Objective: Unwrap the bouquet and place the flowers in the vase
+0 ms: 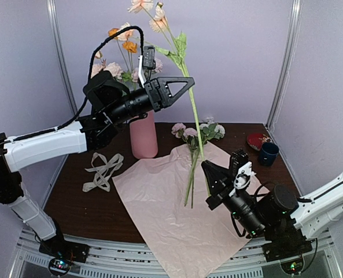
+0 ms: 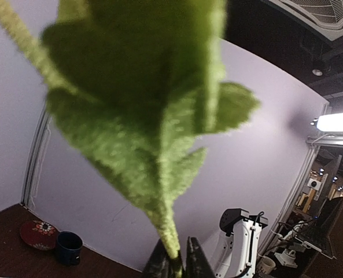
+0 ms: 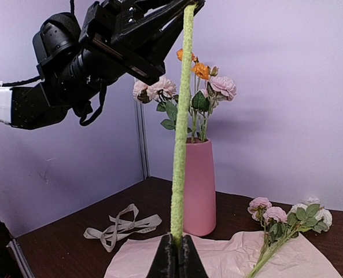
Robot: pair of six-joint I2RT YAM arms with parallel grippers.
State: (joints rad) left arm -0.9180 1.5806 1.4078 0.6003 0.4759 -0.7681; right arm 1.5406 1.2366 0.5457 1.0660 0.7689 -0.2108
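The dark counter [image 1: 73, 191] is covered in part by flattened pink paper [image 1: 159, 202]. The vase [image 1: 143, 136], filled with several flowers [image 1: 129, 46], is stood by its far left edge. One long flower stem [image 1: 194, 116] is held upright, clamped low by the right claw [image 1: 206, 167] and high by the left claw [image 1: 190, 82].

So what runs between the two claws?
A single green flower stem, upright; the right claw grips it low, the left claw pinches it higher up. Right wrist view shows it best.
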